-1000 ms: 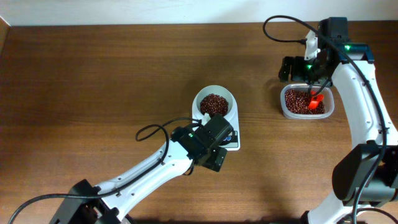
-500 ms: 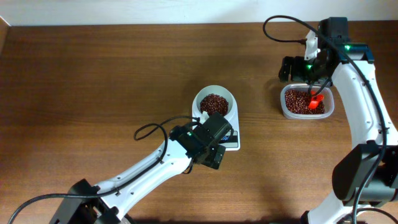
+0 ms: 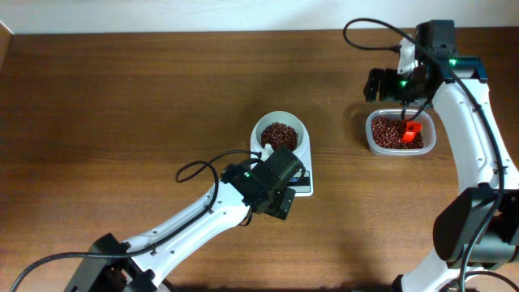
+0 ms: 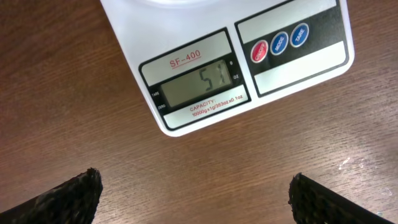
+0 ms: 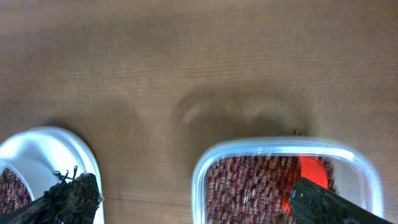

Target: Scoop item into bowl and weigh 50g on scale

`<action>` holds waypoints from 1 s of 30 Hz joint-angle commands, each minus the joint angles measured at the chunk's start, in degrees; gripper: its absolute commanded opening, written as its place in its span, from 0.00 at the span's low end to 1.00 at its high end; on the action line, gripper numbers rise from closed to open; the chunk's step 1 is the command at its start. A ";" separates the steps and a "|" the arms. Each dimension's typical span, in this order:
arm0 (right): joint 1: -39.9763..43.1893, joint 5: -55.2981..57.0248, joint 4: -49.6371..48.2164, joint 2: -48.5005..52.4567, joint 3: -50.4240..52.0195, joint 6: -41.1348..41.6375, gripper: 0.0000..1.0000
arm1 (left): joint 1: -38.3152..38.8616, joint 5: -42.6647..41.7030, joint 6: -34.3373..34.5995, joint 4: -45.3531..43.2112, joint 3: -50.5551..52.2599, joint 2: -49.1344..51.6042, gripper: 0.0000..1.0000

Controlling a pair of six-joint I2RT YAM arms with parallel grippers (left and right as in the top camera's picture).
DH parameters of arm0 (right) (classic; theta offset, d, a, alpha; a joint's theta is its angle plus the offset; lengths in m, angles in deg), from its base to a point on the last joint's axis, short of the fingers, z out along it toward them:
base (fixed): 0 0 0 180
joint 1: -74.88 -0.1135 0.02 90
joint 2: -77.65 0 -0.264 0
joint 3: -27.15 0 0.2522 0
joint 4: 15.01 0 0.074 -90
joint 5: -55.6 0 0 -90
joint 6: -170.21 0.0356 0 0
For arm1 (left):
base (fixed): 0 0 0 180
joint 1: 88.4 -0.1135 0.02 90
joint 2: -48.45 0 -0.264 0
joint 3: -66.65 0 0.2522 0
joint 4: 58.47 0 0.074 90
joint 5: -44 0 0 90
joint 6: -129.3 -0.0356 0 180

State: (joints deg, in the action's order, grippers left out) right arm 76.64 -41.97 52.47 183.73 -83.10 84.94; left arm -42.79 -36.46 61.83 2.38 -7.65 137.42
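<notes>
Jaws on left gripper [image 4: 199, 196] and right gripper [image 5: 199, 200] gape, empty.

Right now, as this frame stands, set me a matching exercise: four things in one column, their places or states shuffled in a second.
Column one:
1 white bowl
2 red scoop
3 left claw
4 right claw

Column two:
A open, by the clear tub
B on the scale, holding beans
C open, at the scale's display end
D lying in the clear tub on beans

Pairs: 1-B; 2-D; 3-C; 4-A
</notes>
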 commanded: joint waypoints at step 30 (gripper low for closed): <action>5.97 9.27 3.13 -0.55 11.63 5.20 0.62 | -0.24 0.81 0.13 -0.11 0.39 0.33 0.99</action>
State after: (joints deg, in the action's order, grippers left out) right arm 82.98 -31.89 57.15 183.36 -72.76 89.70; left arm -42.79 -36.26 61.83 2.36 -7.65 137.42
